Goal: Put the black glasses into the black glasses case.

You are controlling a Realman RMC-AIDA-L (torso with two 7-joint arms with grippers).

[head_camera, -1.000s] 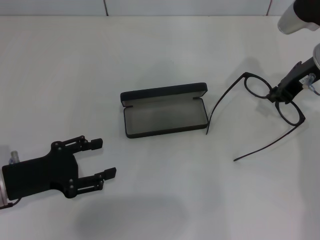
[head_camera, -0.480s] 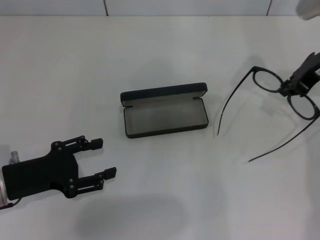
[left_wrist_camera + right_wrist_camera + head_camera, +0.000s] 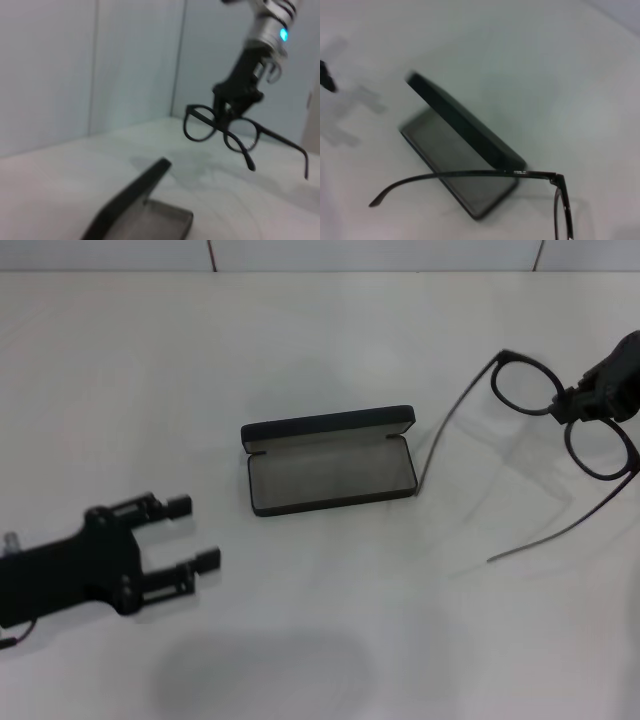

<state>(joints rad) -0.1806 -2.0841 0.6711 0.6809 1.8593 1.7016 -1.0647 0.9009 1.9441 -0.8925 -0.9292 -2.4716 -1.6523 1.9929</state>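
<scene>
Head view: you see the black glasses case [image 3: 329, 460] lying open at the centre of the white table [image 3: 300, 350], lid raised along its far edge, grey lining exposed. At 3 o'clock from it, the right gripper [image 3: 592, 400] pinches the black glasses [image 3: 560, 410] at the bridge, temple arms unfolded and trailing toward the case. From the left wrist view you can confirm what the head view leaves unclear: the black glasses [image 3: 235, 132] hang clear above the table, held from above by the right gripper [image 3: 235, 102]. The right wrist view shows you only one temple arm and part of a rim over the case [image 3: 462, 150]; the remainder is cut off. At 8 o'clock from the case, the left gripper [image 3: 185, 533] hovers with fingers spread, holding nothing.
</scene>
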